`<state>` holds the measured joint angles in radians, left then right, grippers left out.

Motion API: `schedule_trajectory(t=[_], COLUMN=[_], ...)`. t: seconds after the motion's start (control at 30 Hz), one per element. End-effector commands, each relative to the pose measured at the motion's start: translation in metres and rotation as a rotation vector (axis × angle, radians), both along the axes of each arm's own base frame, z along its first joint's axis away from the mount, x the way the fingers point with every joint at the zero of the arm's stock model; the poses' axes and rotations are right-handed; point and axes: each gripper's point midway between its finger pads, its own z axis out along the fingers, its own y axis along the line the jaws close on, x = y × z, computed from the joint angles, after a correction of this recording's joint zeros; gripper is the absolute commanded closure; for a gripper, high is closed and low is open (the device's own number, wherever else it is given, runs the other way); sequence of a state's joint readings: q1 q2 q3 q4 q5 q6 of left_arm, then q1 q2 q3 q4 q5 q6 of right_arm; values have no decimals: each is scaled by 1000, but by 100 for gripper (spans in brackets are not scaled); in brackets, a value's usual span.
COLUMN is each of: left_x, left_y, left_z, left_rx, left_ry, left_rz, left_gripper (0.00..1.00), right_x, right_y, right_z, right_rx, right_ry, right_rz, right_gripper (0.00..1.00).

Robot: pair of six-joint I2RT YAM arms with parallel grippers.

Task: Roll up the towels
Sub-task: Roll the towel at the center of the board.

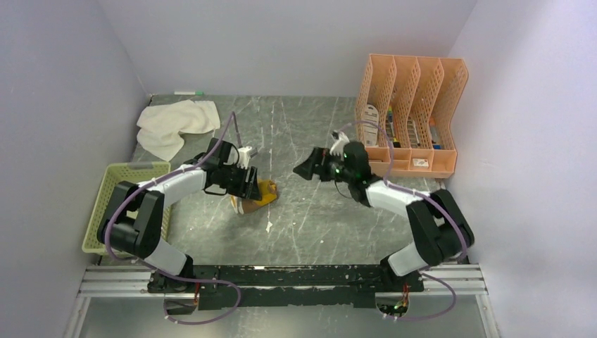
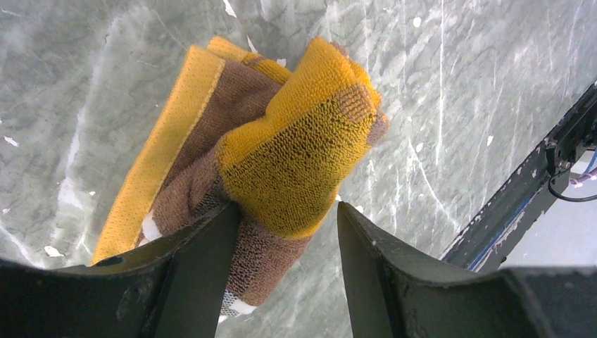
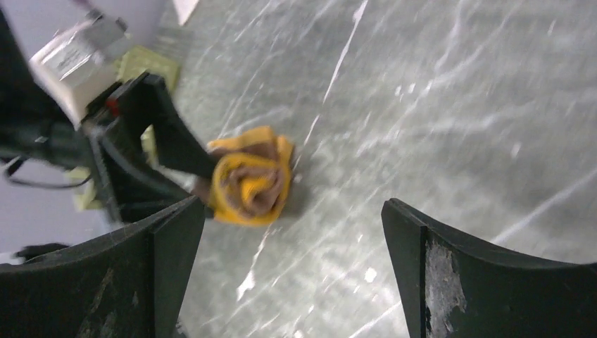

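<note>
Near edge: both arms rise from a black rail (image 1: 296, 276) at the front of the grey marbled counter (image 1: 317, 225).
Near left: a green basket (image 1: 134, 166) sits at the counter's left side, with the left arm's elbow over it.
Brown towel (image 2: 296, 148): rolled into a loose bundle, its mustard-yellow edging wound around the outside, left of the counter's middle. From the right wrist view the roll's end shows as a spiral of brown and yellow.
Left fingers (image 2: 204, 253): part open around the brown towel. The roll sits between them with a clear gap between the cloth and one of them.
Right fingers (image 3: 436, 260): released and spread wide, with nothing between them. They are turned toward the roll but stand apart from it, to its right, above bare counter.
Cream towel (image 1: 176, 123): lies crumpled and unrolled at the far left corner, well apart from both arms.
Far right: an orange file rack (image 1: 412, 91) stands against the right wall with small items in its slots.
</note>
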<state>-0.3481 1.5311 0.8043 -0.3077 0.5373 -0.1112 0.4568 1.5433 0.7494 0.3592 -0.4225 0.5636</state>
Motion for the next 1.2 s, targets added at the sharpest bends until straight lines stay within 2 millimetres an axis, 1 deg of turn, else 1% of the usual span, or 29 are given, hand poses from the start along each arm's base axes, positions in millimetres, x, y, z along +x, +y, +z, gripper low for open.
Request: schedule_trajectory(t=[0.0,0.03,0.07,0.13,0.2,0.23,0.3,0.4,0.47,0.53,0.63,0.77,0.8,0.93,0.97,1.0,1.03,1.17], left_x=[7,8,9,8,8,7,5,6,4,3,3,5,6,6,6,5,5,4], left_y=[10,8,7,5,5,6,8,12,12,13,15,17,17,17,16,14,14,17], left_z=[-8,-7,-8,-8,-10,-11,-13,-14,-14,-15,-15,-13,-13,-11,-9,-8,-7,-8], left_rx=[33,13,-5,-38,-59,-62,-65,-84,-98,-103,-107,-114,-116,-131,-141,-152,-153,-147], left_ry=[26,31,41,60,77,87,99,114,123,128,128,126,124,123,118,116,116,117], left_rz=[15,8,4,-8,-17,-20,-26,-18,-19,-21,-23,-24,-24,-28,-33,-40,-41,-41], left_gripper=[33,33,34,34,34,34,34,34,34,34,34,34,34,34,34,34,34,34], right_x=[-29,-30,-39,-46,-50,-52,-58,-66,-72,-76,-77,-72,-72,-67,-65,-64,-62,-59], right_y=[6,3,12,22,33,40,53,71,76,77,81,88,88,94,96,97,100,110], right_z=[44,45,45,42,35,26,15,-9,-23,-34,-47,-59,-68,-87,-88,-98,-102,-105], right_rx=[375,407,425,458,489,500,534,544,554,545,502,483,474,505,522,515,515,527], right_ry=[34,41,54,78,125,160,213,298,350,367,378,390,402,450,454,463,462,448], right_rz=[-102,-133,-121,-126,-136,-150,-171,-218,-268,-317,-353,-391,-406,-438,-443,-448,-447,-430], right_gripper=[0,0,0,0,0,0,0,0,0,0,0,0,0,0,1,5,9,20])
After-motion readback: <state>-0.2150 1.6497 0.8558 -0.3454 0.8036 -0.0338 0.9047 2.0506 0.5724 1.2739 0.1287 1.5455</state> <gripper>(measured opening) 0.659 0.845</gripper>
